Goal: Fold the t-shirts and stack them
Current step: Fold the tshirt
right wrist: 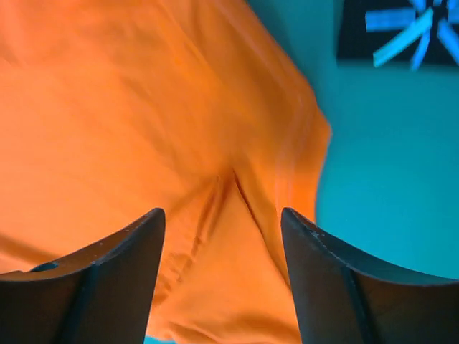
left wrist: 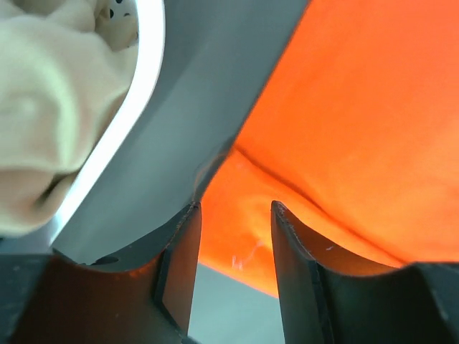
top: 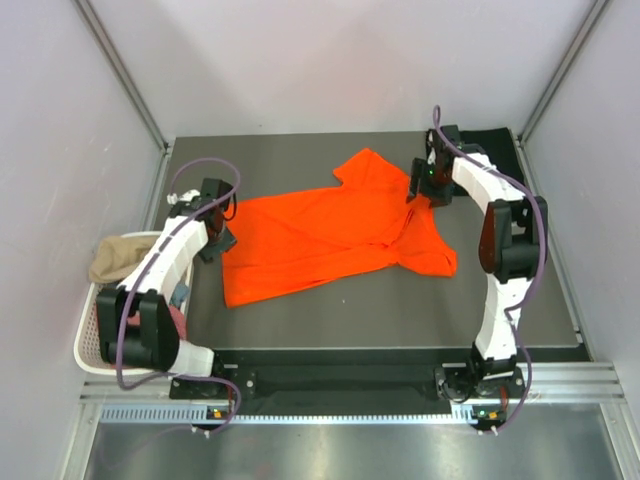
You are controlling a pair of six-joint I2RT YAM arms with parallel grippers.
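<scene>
A bright orange t-shirt (top: pixel 330 235) lies spread and wrinkled on the dark table. My left gripper (top: pixel 216 238) is open at the shirt's left edge. In the left wrist view the orange hem (left wrist: pixel 251 236) lies between the fingers (left wrist: pixel 179 265) of the left gripper (left wrist: pixel 235 215), not pinched. My right gripper (top: pixel 419 191) is open over the shirt's far right part, by a sleeve. In the right wrist view a creased fold of orange cloth (right wrist: pixel 222 236) lies under the right gripper (right wrist: pixel 222 218). A black t-shirt (top: pixel 488 140) with a light-blue starburst (right wrist: pixel 409 29) lies at the back right corner.
A white slotted basket (top: pixel 88 345) stands on the table's front left corner, holding a tan shirt (top: pixel 120 255) and a pink one (top: pixel 176 322). Its rim (left wrist: pixel 143 93) and the tan cloth (left wrist: pixel 43 107) show in the left wrist view. Grey walls enclose the table (top: pixel 400 310).
</scene>
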